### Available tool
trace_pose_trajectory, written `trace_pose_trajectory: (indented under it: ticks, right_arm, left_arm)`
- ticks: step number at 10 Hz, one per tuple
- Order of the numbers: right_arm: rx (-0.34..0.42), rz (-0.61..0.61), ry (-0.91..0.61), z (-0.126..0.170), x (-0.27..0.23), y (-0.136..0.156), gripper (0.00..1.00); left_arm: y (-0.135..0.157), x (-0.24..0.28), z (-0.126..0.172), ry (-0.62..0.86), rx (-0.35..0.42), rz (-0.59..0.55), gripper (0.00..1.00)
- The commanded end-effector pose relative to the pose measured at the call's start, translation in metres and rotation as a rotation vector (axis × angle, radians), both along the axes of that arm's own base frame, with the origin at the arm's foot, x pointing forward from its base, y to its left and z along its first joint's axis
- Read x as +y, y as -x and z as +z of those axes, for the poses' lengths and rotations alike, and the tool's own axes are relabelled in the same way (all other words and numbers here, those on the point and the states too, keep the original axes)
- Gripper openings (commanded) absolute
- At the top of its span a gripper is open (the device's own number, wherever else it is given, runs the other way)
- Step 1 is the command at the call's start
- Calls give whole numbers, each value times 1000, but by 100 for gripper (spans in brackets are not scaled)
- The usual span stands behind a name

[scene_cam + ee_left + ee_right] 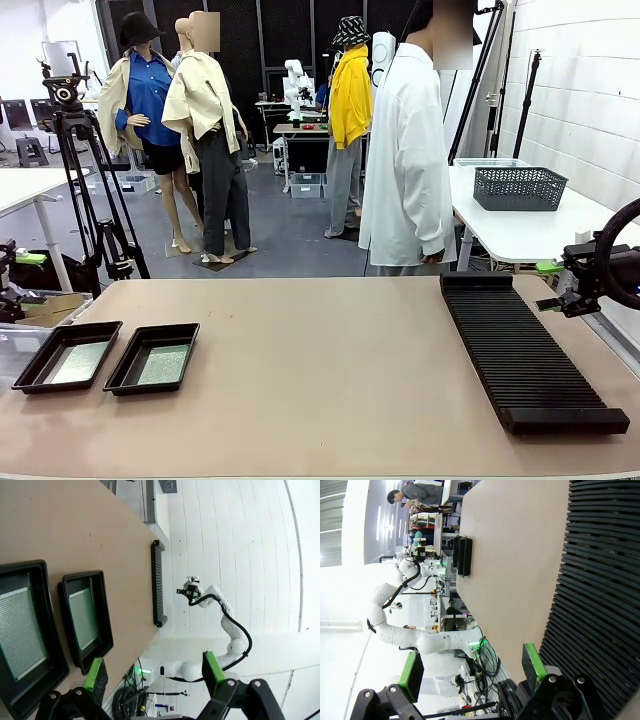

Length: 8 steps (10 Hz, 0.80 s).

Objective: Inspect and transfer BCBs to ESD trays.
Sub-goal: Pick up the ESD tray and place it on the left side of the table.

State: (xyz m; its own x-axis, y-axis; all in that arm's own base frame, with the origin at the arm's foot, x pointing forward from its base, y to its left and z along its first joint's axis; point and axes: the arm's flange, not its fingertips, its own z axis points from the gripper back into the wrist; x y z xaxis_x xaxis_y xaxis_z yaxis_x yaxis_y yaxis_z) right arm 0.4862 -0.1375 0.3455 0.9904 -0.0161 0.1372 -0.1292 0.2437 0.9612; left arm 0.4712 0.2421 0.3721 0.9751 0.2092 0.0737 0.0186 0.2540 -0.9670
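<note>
Two trays point(30, 370) point(125, 375) sit side by side near the table's point(320, 380) left front corner, each with a green board point(80, 362) point(163, 364) lying flat inside, probably already transferred. The ribbed rack point(530, 350) runs along the right edge with no board visible in it. The left gripper point(152, 672) hangs released above the trays; the right gripper point(470, 667), also released, is beside the rack's far end, both seemingly parked. A person point(405, 150) stands beyond the far edge.

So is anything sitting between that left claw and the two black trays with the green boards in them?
Nothing visible. In the left wrist view the open left gripper looks out over the two ESD trays, each holding a BCB, with bare table and the ribbed rack beyond them.
</note>
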Motion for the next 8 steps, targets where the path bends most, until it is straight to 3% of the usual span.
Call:
trace_pose_trajectory:
  ticks: [1, 8]
  right_arm:
    - [-1, -3, 1, 0, 1, 1, 100]
    - [-1, -3, 1, 0, 1, 1, 100]
  left_arm:
    - [4, -9, 4, 15, 6, 19, 100]
    - [0, 0, 0, 0, 0, 0, 100]
